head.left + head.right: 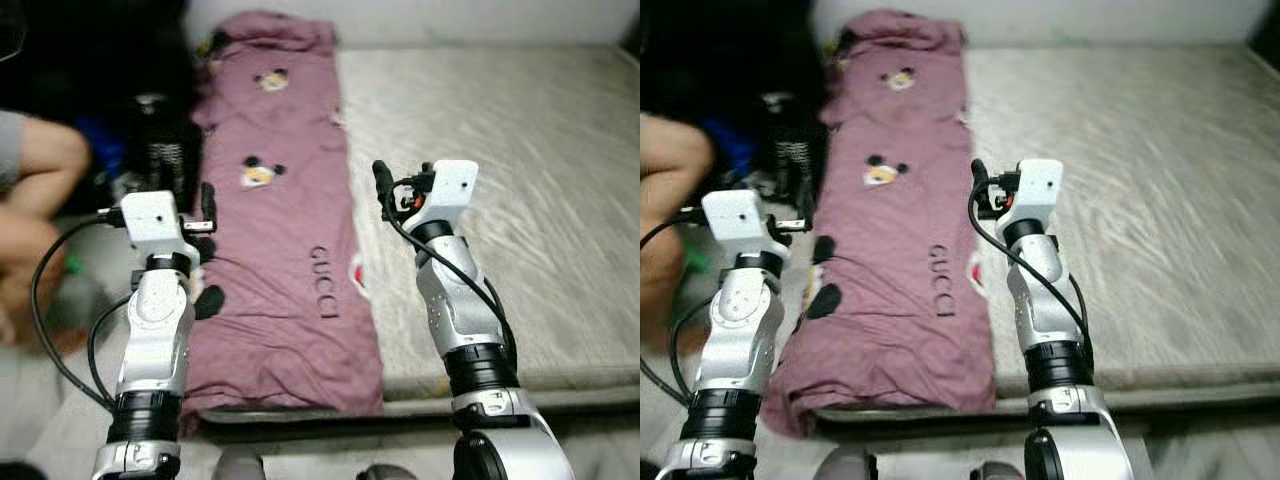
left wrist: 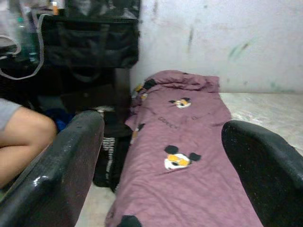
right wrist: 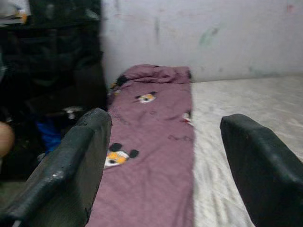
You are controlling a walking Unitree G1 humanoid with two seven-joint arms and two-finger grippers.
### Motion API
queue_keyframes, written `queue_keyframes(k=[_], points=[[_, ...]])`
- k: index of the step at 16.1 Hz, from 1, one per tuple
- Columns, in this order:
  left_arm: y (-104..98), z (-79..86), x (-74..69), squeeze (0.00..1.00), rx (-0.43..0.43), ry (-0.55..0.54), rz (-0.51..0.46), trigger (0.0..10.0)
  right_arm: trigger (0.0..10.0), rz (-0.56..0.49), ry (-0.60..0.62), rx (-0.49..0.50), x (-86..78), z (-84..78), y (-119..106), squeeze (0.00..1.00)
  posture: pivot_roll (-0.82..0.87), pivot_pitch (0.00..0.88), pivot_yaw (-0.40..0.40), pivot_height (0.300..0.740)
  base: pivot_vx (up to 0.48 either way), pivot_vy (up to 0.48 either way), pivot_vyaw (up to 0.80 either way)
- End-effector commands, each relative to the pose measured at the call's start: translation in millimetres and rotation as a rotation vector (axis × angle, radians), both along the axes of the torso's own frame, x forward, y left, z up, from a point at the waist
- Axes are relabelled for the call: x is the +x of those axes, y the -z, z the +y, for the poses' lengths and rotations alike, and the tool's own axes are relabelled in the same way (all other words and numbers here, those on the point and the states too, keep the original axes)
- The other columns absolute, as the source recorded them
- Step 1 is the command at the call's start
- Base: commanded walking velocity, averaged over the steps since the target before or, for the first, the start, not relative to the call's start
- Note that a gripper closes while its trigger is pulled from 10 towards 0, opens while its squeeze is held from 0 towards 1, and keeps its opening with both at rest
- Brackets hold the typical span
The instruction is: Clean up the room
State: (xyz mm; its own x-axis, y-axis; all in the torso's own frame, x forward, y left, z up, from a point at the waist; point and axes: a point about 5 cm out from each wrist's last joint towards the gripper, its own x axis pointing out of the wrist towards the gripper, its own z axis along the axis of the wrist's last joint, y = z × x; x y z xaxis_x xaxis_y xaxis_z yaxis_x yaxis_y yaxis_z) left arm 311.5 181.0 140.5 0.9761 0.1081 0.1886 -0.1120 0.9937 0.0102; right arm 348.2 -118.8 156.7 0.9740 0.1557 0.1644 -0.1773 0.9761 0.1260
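Both grippers, left gripper and right gripper, spread above mauve blanket along mattress left edge.

person cut off by frame edge; dark bags blurred.

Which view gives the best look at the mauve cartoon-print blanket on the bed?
The left eye view: the mauve cartoon-print blanket shows full length, from bunched far end to near edge. The right eye view shows the same. Both wrist views catch just its far part between open pincer fingers.
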Motion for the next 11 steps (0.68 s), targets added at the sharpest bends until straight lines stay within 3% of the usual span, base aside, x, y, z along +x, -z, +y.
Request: queue_keyframes(k=[1, 2, 11], points=[[2.6, 5.3, 0.0, 0.0, 0.009, -0.013, 0.017, 10.0, 10.0, 0.007, -0.012, -0.003, -0.3, 3.1, 2.5, 0.0, -0.08, 0.0, 0.007, 0.74, 0.0, 0.0, 0.0], [2.0, 7.2, -0.9, 0.0, 0.044, -0.044, 0.017, 10.0, 10.0, 0.01, -0.013, -0.004, -0.4, 3.6, 3.7, 0.0, -0.08, 0.0, 0.005, 0.74, 0.0, 0.0, 0.0], [5.9, 2.6, 0.8, 0.0, 0.021, -0.033, 0.037, 10.0, 10.0, 0.006, -0.032, -0.046, -1.4, 7.6, 5.6, 0.0, -0.08, 0.0, 0.004, 0.74, 0.0, 0.0, 0.0]])
